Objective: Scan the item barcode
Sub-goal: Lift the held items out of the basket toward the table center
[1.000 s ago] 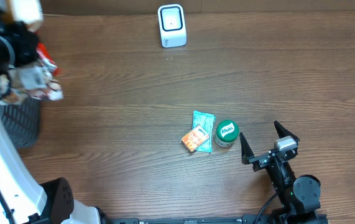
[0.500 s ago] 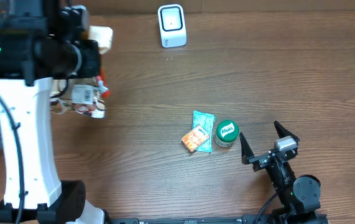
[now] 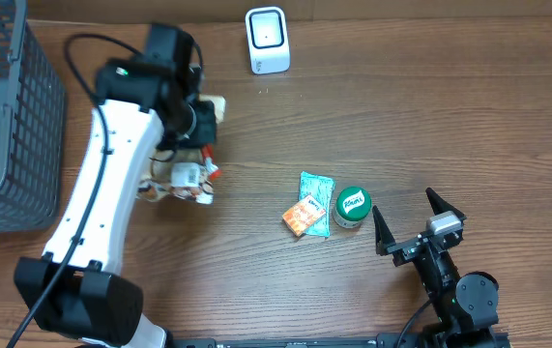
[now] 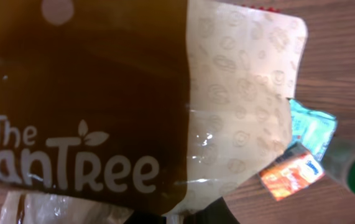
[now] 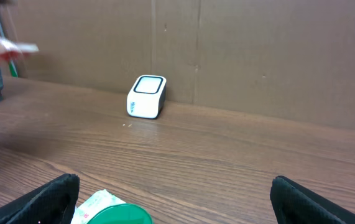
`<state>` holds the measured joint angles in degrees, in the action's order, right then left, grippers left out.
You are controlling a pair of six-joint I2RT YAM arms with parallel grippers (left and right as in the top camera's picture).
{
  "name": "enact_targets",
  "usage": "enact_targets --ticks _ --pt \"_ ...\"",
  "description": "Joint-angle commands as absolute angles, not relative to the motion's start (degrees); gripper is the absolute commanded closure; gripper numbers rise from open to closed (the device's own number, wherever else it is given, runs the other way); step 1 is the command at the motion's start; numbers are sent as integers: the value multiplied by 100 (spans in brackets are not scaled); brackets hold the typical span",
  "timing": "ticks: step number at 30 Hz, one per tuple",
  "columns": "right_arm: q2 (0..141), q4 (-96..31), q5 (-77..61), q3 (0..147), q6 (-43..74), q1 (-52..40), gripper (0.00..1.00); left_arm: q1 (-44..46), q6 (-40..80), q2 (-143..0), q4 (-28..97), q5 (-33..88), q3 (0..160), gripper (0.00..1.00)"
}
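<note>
Across the wood-grain table [image 3: 450, 116], the left gripper [image 3: 196, 145], clamped on a brown-and-tan plastic pouch [image 3: 181, 184], has swung inward and down, setting the pouch on the table likely next, while the right gripper [image 3: 402, 201] idles, jaws spread.

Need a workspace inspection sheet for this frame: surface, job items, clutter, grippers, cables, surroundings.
Surface: wooden table, no spills seen.
Job's things: white scanner upright at the far edge; brown snack bag held, not yet at the scanner.
Clutter: teal packet, orange packet overlapping it, green-lidded jar beside them.
Grippers: left gripper shut on the snack bag; right gripper open, empty, near the jar.
Cables: black cable looping along the left arm.
Surroundings: mesh basket at the table's side; cardboard wall behind.
</note>
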<state>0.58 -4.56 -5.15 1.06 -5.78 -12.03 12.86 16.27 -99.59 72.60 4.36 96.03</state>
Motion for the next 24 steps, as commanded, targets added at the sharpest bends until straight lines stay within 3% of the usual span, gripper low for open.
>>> enact_targets --ticks 1,18,20,24 --pt "23 -436 -539 47 -558 -1219 0 1441 1962 -9974 6834 386 8847 96" --pt "23 -436 -539 47 -558 -1219 0 1621 2296 -9974 4278 388 6169 96" --pt "23 -436 -539 47 -558 -1219 0 1621 2294 -9974 4195 386 6090 86" --pt "23 -436 -539 47 -558 -1219 0 1621 2268 -9974 4163 392 6080 39"
